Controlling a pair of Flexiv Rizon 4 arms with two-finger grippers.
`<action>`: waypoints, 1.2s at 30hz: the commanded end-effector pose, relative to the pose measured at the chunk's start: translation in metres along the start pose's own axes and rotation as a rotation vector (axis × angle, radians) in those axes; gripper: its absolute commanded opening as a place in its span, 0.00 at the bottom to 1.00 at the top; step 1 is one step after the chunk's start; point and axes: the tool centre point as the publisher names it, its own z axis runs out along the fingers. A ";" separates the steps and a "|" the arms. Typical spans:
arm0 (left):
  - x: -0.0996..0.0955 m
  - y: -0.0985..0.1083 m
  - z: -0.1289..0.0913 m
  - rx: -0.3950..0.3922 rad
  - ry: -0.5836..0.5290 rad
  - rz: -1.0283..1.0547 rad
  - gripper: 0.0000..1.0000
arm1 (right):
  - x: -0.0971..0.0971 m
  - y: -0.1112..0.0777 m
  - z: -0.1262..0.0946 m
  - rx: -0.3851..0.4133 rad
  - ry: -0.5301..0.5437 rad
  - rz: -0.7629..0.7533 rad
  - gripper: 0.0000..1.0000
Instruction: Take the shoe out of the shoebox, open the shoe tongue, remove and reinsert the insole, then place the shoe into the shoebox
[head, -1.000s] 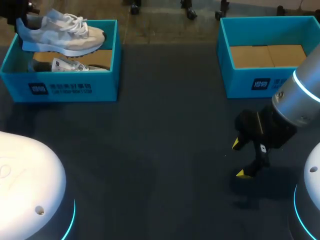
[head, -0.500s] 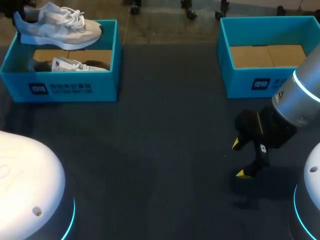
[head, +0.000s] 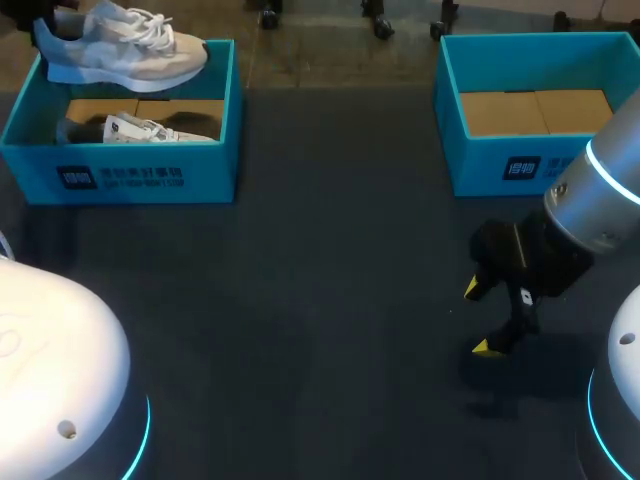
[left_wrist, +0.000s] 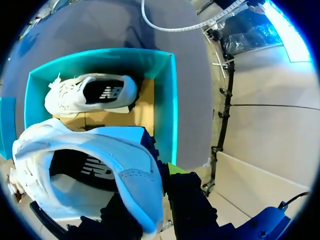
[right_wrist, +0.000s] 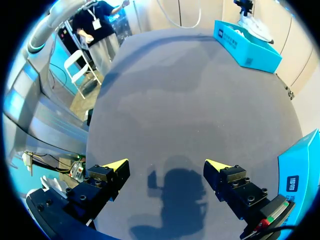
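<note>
Head view: holds a white lace-up running shoe (head: 125, 55) in the air above the back wall of the open teal cardboard shoebox (head: 130, 180), lying along that wall's length; leaves a second white shoe (head: 140, 130) upright on the brown floor inside the shoebox; keeps the right jaws well apart from the shoebox, low over the dark grey matte bench (head: 330, 250), spread wide and gripping nothing; shows a second teal box (head: 520, 165) far across the bench from the shoebox.

Left wrist view: looks down past the running shoe (left_wrist: 100, 165) into the shoebox (left_wrist: 172, 100) directly below; has the left jaws clamped on the shoe's heel, one finger beside the collar, the other largely hidden by the upper.

Right wrist view: confirms the right jaws apart and empty over bare bench (right_wrist: 190, 90), with the shoebox (right_wrist: 247, 47) at the far side.

Judged as the last step, nearly done: shoe on its way back in, not yet set down. Next calls for lowering it into the shoebox beside the other shoe and letting go; may droop at the toe, held by the heel alone. Offers a broad, flat stretch of bench in front of the shoebox; probably grips a sole well.
</note>
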 end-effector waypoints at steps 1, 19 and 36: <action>-0.004 0.020 0.011 0.029 0.001 -0.003 0.00 | 0.000 0.000 0.001 0.002 -0.001 -0.001 1.00; -0.017 0.027 0.055 0.075 0.043 -0.029 0.00 | 0.000 0.000 0.001 0.002 -0.001 -0.001 1.00; -0.024 0.004 0.083 0.101 0.033 -0.010 0.00 | 0.000 0.000 0.001 0.002 -0.001 -0.001 1.00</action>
